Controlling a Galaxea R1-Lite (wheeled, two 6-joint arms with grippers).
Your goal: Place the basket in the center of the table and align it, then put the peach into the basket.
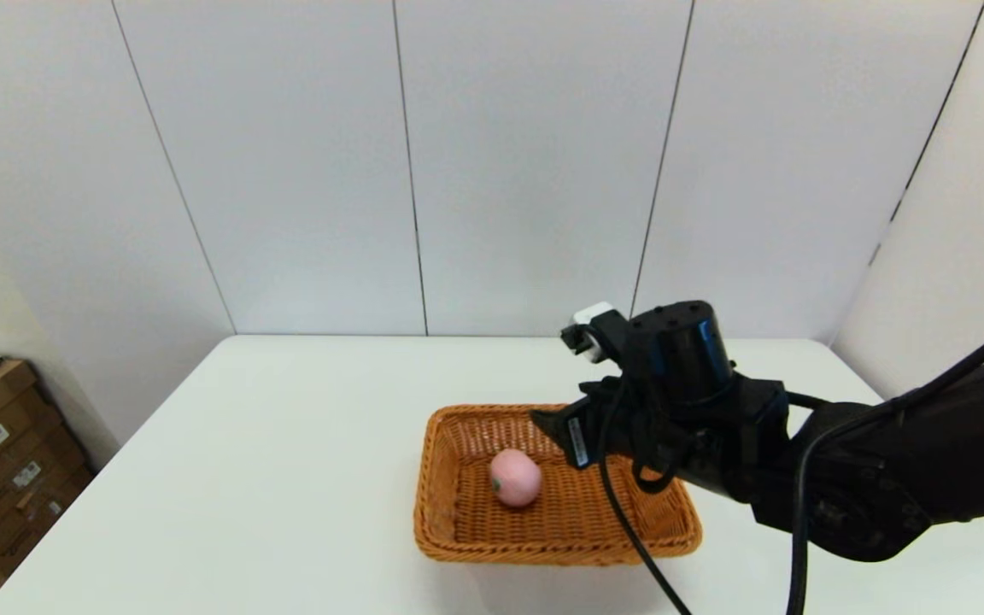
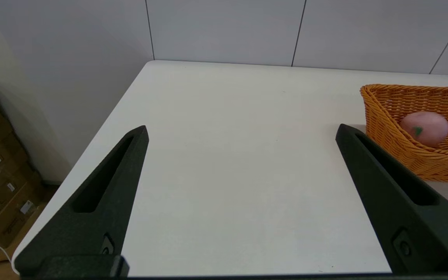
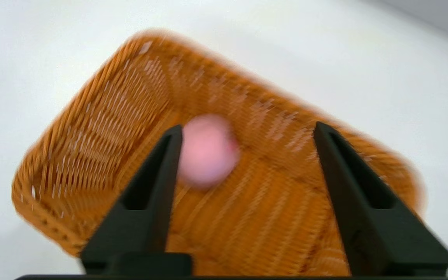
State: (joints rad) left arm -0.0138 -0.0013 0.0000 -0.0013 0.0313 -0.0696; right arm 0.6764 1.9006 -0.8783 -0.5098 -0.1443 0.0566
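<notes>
Wicker basket (image 1: 557,489): orange-brown weave, standing flat on the surface near the middle, a little toward the robot's right, long sides running across.
Left hand (image 2: 241,132): out of the head view; in its own wrist view its two black fingers (image 2: 103,190) are spread wide over bare white surface, holding nothing. The basket's end wall sits just beyond its right fingertip, apart from it.
Surface (image 1: 287,444): plain white, matte, rounded corners.
Peach (image 1: 515,478): pink, lying on the basket floor in the left half, a small green mark on its side facing the left hand. It rests free, below and just left of the right hand.
Right hand (image 3: 247,130): above the right half of the basket, reached in from the robot's right. Fingers (image 3: 146,202) are spread wide with nothing between them; in its wrist view the peach shows just beside the inner edge of one fingertip, lower down on the weave.
Right arm (image 1: 885,478): black, crossing over the basket's right end.
</notes>
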